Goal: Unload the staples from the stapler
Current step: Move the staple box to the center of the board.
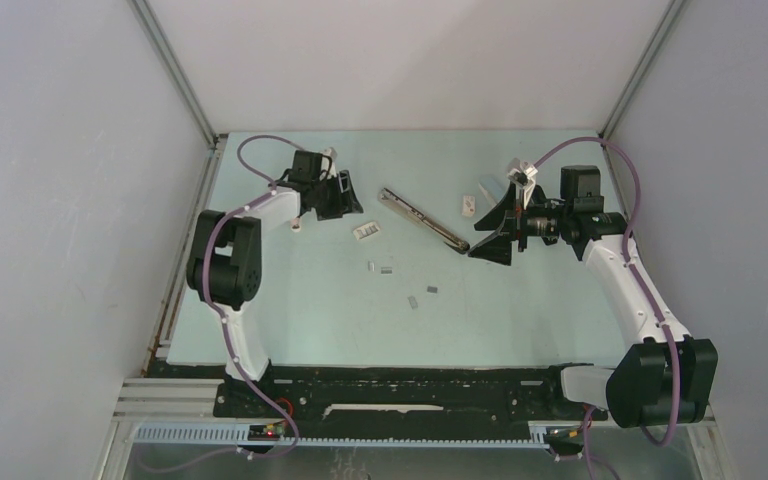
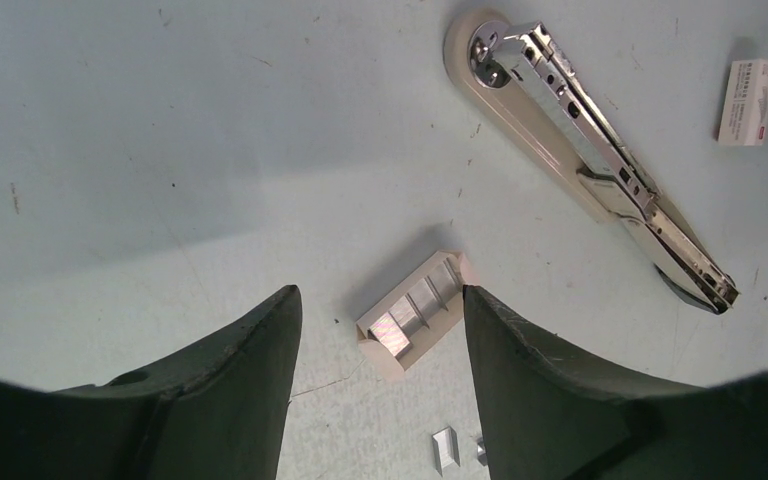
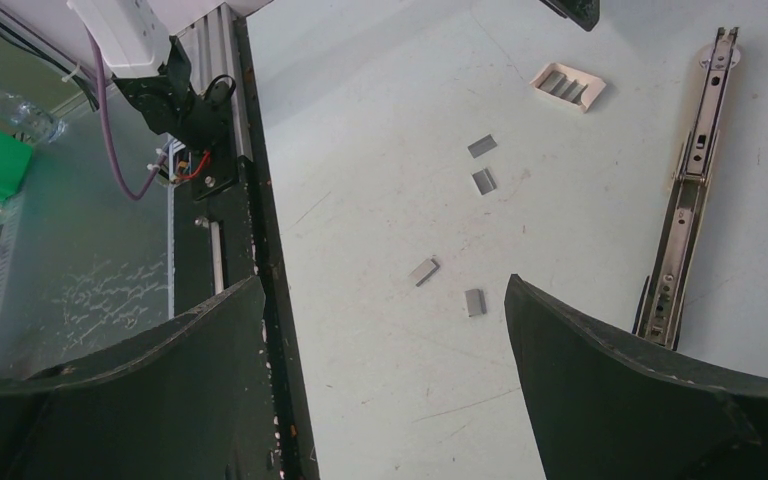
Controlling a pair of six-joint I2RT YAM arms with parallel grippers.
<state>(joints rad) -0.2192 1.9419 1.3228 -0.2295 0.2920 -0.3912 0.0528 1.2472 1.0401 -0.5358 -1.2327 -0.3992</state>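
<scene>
Silvery-grey staples [image 3: 484,181] lie as 4 short flat strips, loose on the matte pale-green counter [image 1: 520,320], near 1 cream tray [image 2: 380,355] holding more. 1 long chrome stapler [image 2: 600,142] on a cream base lies opened flat beyond it. Left jaws and right jaws gape released, grasping nothing.

Stapler [image 2: 600,170] ahead of my left tool [image 2: 380,300]: glossy chrome metal, cream plastic base. Staples [image 2: 444,448]: shiny metal strips. Bench [image 2: 160,150]: matt, scuffed.
</scene>
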